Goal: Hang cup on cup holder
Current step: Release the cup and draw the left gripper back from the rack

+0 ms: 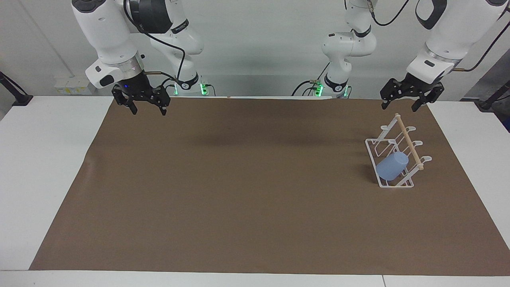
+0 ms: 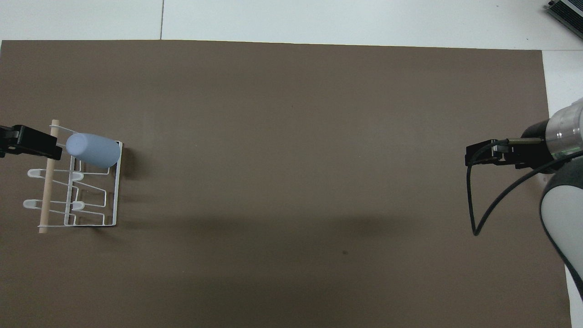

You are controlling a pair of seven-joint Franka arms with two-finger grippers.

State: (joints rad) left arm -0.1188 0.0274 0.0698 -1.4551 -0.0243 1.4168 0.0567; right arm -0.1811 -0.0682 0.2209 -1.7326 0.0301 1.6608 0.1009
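The light-blue cup (image 1: 392,166) (image 2: 93,150) sits tilted on a prong of the white wire cup holder (image 1: 398,139) (image 2: 116,191). It is on the end of the rack farthest from the robots, below the wooden rod (image 1: 408,140). The holder stands on the brown mat toward the left arm's end of the table. My left gripper (image 1: 399,107) hangs open and empty in the air, over the mat's edge and apart from the holder. My right gripper (image 1: 149,113) waits open and empty over the mat's edge at the right arm's end.
A brown mat (image 1: 239,191) covers most of the white table (image 1: 48,159). A black cable (image 2: 476,209) loops from the right arm's wrist. Both arm bases stand along the table's edge at the robots' end.
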